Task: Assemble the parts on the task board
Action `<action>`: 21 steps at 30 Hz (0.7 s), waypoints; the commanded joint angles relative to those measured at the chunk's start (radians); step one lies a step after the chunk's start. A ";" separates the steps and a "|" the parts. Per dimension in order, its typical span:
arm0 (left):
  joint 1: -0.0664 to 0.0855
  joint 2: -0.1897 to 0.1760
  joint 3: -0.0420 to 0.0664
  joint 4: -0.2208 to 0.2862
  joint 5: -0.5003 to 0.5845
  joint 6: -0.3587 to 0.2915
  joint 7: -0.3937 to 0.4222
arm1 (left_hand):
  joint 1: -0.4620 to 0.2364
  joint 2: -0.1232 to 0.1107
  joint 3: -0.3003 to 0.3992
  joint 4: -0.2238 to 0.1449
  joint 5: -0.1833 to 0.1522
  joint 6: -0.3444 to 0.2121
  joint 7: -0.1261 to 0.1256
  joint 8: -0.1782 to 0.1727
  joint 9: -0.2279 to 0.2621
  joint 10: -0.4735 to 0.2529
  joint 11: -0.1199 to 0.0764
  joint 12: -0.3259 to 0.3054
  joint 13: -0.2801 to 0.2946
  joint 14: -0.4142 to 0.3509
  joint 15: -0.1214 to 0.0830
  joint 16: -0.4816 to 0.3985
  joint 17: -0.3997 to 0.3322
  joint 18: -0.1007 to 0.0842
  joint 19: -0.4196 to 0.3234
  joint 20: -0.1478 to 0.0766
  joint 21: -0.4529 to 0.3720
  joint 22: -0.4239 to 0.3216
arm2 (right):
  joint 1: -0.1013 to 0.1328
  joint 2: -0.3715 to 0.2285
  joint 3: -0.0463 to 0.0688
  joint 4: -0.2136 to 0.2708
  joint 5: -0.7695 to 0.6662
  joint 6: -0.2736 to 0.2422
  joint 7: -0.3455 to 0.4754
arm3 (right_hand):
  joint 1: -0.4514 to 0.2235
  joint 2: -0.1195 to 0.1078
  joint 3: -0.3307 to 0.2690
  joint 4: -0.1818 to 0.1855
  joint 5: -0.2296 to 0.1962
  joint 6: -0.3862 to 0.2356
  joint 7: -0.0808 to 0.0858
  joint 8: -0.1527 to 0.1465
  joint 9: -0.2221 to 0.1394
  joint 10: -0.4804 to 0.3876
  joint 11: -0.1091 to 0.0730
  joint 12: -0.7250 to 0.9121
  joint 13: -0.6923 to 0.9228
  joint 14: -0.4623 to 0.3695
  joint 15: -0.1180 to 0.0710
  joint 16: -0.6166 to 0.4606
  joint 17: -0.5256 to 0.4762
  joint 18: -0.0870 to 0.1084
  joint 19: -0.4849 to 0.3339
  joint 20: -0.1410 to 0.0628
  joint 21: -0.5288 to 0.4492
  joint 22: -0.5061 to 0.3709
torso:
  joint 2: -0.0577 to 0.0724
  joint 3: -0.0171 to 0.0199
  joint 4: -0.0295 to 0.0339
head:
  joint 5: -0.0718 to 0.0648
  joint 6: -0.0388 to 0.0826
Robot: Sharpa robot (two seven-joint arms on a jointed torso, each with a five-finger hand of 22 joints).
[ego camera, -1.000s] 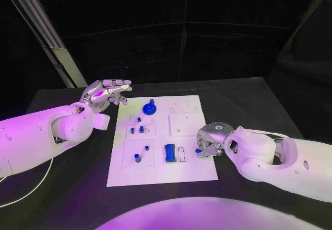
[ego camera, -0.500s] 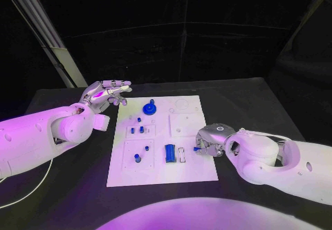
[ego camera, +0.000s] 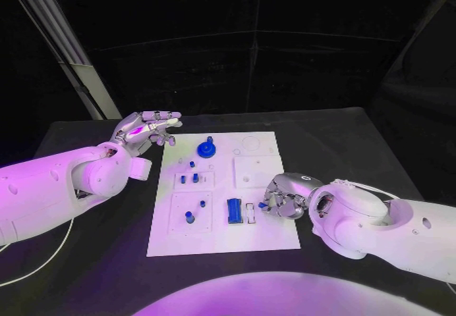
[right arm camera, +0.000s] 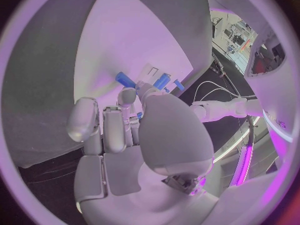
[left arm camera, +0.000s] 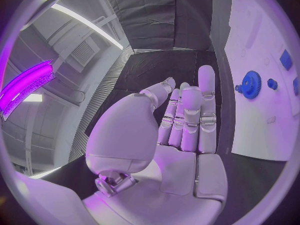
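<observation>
The task board lies mid-bench, dark bench surface showing along every edge of it. The right hand sits at the board's right edge beside the blue block, pinching a small blue part. The left hand hovers off the board's far left corner, fingers loosely spread, holding nothing, near the blue gear. No writing is legible.

A black table stands before dark curtains, a pale post behind its far-left corner.
</observation>
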 commanded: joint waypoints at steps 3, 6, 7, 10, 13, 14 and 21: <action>0.001 -0.001 0.001 0.003 0.002 0.011 0.003 | -0.001 0.009 -0.006 -0.001 -0.003 -0.008 0.001 0.004 -0.001 -0.009 -0.001 0.006 -0.001 -0.009 -0.002 -0.005 -0.001 0.014 -0.002 0.004 -0.005 -0.001 | 0.001 0.008 0.000 0.000 0.140 -0.088 -0.006 | -0.038 -0.016 0.014 0.003 0.009 0.017 -0.005 0.001 0.003 0.012 0.000 0.014 0.008 0.049 -0.001 0.005 0.007 -0.012 0.004 0.002 0.007 0.007 | 0.000 -0.0004 0.0000 | 0.007 -0.002; 0.001 -0.002 0.001 0.004 0.002 0.011 0.003 | -0.001 0.009 -0.006 -0.001 -0.003 -0.008 0.001 0.004 -0.001 -0.009 -0.001 0.006 -0.001 -0.009 -0.002 -0.005 -0.001 0.014 -0.002 0.004 -0.005 -0.001 | 0.001 0.013 0.000 -0.005 0.150 -0.089 -0.009 | -0.057 -0.023 0.015 0.004 0.019 0.025 -0.008 0.004 0.005 0.017 -0.002 0.019 0.012 0.050 -0.003 0.009 0.013 -0.013 0.007 0.001 0.010 0.013 | -0.001 0.0003 -0.0011 | 0.009 -0.003; 0.001 -0.002 0.001 0.005 0.002 0.011 0.003 | -0.001 0.009 -0.006 -0.001 -0.003 -0.008 0.001 0.004 -0.001 -0.009 -0.001 0.006 -0.001 -0.009 -0.002 -0.005 -0.001 0.014 -0.002 0.004 -0.005 -0.001 | 0.001 0.014 0.000 -0.007 0.152 -0.086 -0.010 | -0.065 -0.026 0.014 0.005 0.023 0.028 -0.009 0.005 0.006 0.019 -0.003 0.021 0.013 0.051 -0.003 0.011 0.015 -0.014 0.008 0.000 0.012 0.015 | -0.001 0.0007 -0.0016 | 0.010 -0.003; 0.001 -0.003 0.001 0.005 0.002 0.011 0.003 | -0.001 0.009 -0.006 -0.001 -0.003 -0.008 0.001 0.004 -0.001 -0.009 -0.001 0.006 -0.001 -0.009 -0.002 -0.005 -0.001 0.014 -0.002 0.004 -0.005 -0.001 | 0.001 0.019 0.000 -0.013 0.155 -0.075 -0.013 | -0.081 -0.030 0.010 0.007 0.037 0.034 -0.011 0.007 0.008 0.024 -0.005 0.026 0.017 0.052 -0.004 0.014 0.019 -0.015 0.011 -0.001 0.015 0.020 | -0.001 0.0008 -0.0018 | 0.011 -0.004; 0.001 -0.003 0.001 0.006 0.002 0.010 0.003 | -0.001 0.009 -0.006 -0.001 -0.003 -0.008 0.001 0.004 -0.001 -0.009 -0.001 0.006 -0.001 -0.009 -0.002 -0.005 -0.001 0.014 -0.002 0.004 -0.005 -0.001 | 0.001 0.027 0.000 -0.022 0.158 -0.063 -0.017 | -0.103 -0.032 0.001 0.009 0.065 0.045 -0.015 0.011 0.012 0.031 -0.008 0.032 0.021 0.053 -0.007 0.019 0.026 -0.016 0.014 -0.003 0.020 0.027 | -0.001 0.0018 -0.0030 | 0.012 -0.005; 0.001 -0.003 0.001 0.006 0.002 0.010 0.002 | -0.001 0.009 -0.006 -0.001 -0.003 -0.008 0.001 0.004 -0.001 -0.009 -0.001 0.006 -0.001 -0.009 -0.002 -0.005 -0.001 0.014 -0.002 0.004 -0.005 -0.001 | 0.001 0.030 0.000 -0.025 0.159 -0.060 -0.018 | -0.110 -0.031 -0.003 0.010 0.072 0.050 -0.017 0.013 0.014 0.034 -0.009 0.038 0.026 0.054 -0.008 0.021 0.029 -0.016 0.016 -0.004 0.021 0.030 | -0.001 0.0017 -0.0028 | 0.013 -0.005; 0.001 -0.003 0.001 0.008 0.002 0.010 0.002 | -0.001 0.009 -0.006 -0.001 -0.003 -0.008 0.001 0.004 -0.001 -0.009 -0.001 0.006 -0.001 -0.009 -0.002 -0.005 -0.001 0.014 -0.002 0.004 -0.005 -0.001 | 0.001 0.053 0.000 -0.041 0.150 -0.054 -0.024 | -0.162 -0.023 -0.042 0.020 0.130 0.074 -0.026 0.020 0.024 0.066 -0.016 0.095 0.077 0.057 -0.014 0.034 0.047 -0.018 0.020 -0.009 0.026 0.036 | -0.002 0.0036 -0.0036 | 0.014 -0.007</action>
